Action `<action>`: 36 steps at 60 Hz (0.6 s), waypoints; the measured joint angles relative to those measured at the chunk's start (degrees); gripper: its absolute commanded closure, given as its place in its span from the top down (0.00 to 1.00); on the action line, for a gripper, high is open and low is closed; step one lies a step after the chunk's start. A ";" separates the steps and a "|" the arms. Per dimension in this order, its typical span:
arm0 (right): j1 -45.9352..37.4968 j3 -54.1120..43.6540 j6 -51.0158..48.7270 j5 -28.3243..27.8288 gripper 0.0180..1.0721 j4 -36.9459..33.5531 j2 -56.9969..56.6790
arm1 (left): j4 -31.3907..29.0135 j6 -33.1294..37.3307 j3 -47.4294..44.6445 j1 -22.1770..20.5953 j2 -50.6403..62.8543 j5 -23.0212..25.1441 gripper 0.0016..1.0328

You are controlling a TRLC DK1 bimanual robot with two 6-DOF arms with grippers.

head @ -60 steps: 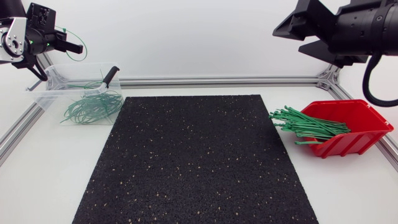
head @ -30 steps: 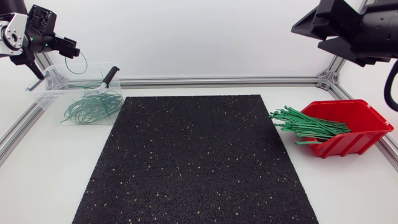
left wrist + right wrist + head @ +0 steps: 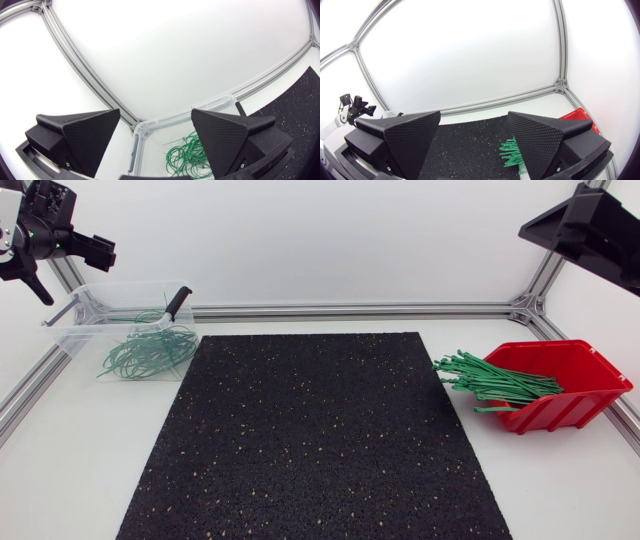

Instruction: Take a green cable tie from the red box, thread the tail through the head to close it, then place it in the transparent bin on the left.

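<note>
My left gripper (image 3: 156, 120) stands wide open with nothing between its fingers. In the head view it hangs in the upper left of the frame, above the transparent bin (image 3: 72, 332). My right gripper (image 3: 474, 118) is equally open and empty, high in the upper right corner. Closed green loops (image 3: 148, 350) lie in the bin, so I judge one cycle complete. The next move, I think, asks both arms to keep drawing back to the upper corners, empty.

Head view down on whole table (image 3: 80, 480), left wrist high above transparent bin (image 3: 136, 145), right wrist across shared mat (image 3: 470, 135)
</note>
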 measured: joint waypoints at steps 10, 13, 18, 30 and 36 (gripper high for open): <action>-1.81 -0.90 -1.73 0.00 0.93 0.13 -2.12 | -3.17 -0.04 -0.46 -0.52 -4.63 0.22 0.97; -2.32 -1.38 -1.92 0.04 0.93 0.17 -2.91 | -5.66 -0.66 -0.46 -0.76 -5.44 0.66 0.97; -2.84 -2.29 -2.62 0.26 0.93 0.24 -4.20 | -9.05 -2.73 -0.46 -0.87 -6.29 0.92 0.97; -4.33 -4.31 -4.94 1.27 0.93 1.99 -6.16 | -11.63 -7.32 -2.03 -1.11 -10.86 1.14 0.97; -5.73 -5.73 -6.19 1.29 0.93 3.69 -7.06 | -11.80 -7.89 -4.22 -2.01 -14.75 1.51 0.97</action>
